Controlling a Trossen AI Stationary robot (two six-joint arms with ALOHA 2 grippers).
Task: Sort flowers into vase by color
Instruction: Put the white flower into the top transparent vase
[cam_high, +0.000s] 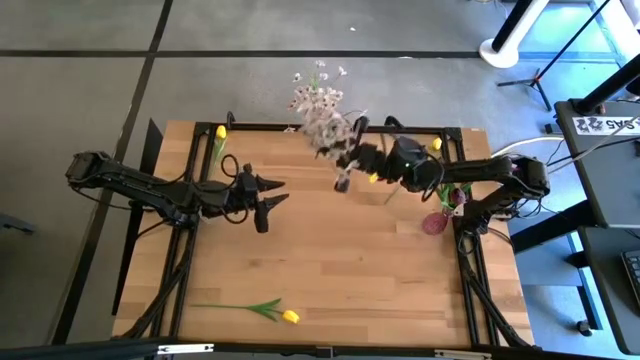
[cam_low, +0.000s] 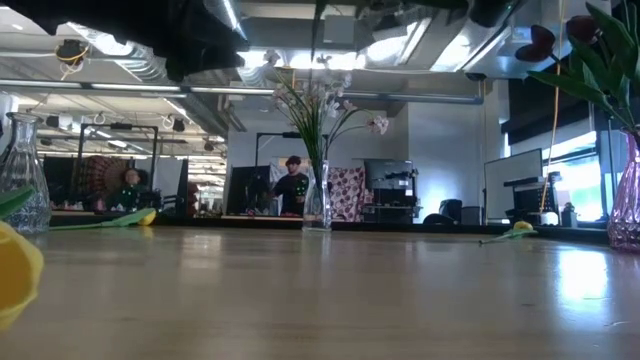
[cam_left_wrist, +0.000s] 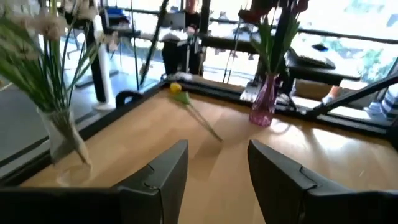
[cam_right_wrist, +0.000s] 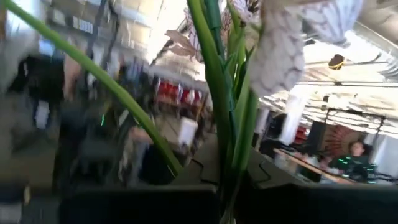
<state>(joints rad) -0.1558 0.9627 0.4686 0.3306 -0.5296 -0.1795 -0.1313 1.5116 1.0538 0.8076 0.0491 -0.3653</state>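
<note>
Your right tool (cam_high: 345, 172) is clenched on the green stem of a pink-white blossom spray (cam_high: 318, 108), held by the clear vase (cam_low: 317, 197) at the far edge of the desk (cam_high: 330, 270). Your left tool (cam_high: 272, 200) hangs released and empty over the desk's left half. The maroon tulips (cam_left_wrist: 273, 9) stand in the pink vase (cam_high: 435, 223) at right. 1 yellow tulip (cam_high: 288, 316) lies near the front edge, another (cam_high: 221, 132) at the far-left corner.

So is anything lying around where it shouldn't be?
Yes. One yellow tulip lies flat near the table's front edge, and another lies by the pink vase, not in any vase.
</note>
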